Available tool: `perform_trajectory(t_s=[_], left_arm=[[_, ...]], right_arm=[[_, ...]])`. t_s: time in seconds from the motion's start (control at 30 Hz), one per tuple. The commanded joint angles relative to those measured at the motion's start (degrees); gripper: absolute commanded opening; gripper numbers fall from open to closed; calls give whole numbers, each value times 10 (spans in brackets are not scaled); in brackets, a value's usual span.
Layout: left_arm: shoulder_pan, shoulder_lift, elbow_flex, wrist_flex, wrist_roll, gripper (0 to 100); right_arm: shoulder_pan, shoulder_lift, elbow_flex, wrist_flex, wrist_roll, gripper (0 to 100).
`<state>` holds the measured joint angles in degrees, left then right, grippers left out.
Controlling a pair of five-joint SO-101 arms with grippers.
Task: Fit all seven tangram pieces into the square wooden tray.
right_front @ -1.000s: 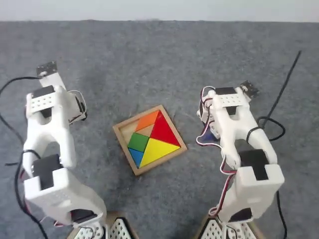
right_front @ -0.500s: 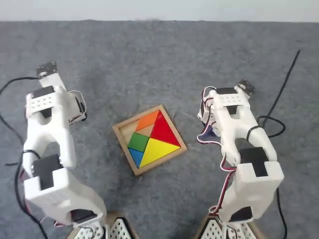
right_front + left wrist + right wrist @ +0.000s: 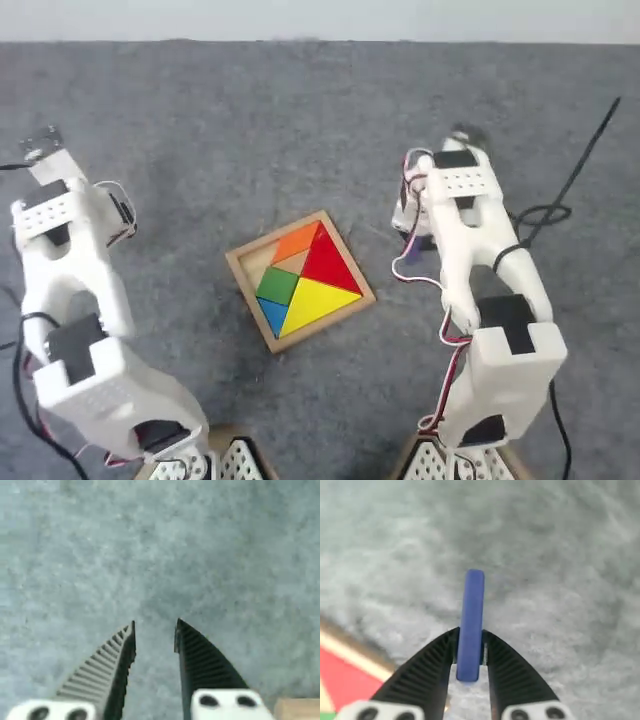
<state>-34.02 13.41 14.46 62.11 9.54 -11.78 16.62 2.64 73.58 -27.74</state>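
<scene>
Grey carpeted surface [image 3: 300, 120]: I'm pinching the blue piece [image 3: 471, 610] on edge in my right fingers [image 3: 427, 667], just beside the tray [image 3: 232, 260], long axis running straight out past the tips, so I'm aiming to tip it flat and align it over what I'm reading as the tan gap [image 3: 291, 262]; left fingers [image 3: 117, 660] slightly parted, empty.

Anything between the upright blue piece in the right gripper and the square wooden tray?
Nothing visible: only bare grey carpet lies between the upright blue piece, clamped in the right gripper, and the square wooden tray.
</scene>
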Motion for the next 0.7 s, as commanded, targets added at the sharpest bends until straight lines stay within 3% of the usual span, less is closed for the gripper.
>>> perform_trajectory(t_s=[0.0, 0.33, 0.47, 0.67], left_arm=[[-11, 33, -54, 7, 4, 130], [-26, 165, -204, 107, 28, 127], [-26, 168, -209, 115, 28, 127], [-25, 168, -209, 112, 28, 126]], right_arm=[[-57, -11, -79, 25, 53, 6], [-276, 47, -200, 15, 16, 6], [-307, 141, -291, 30, 16, 6], [-307, 264, -474, 139, 28, 6]])
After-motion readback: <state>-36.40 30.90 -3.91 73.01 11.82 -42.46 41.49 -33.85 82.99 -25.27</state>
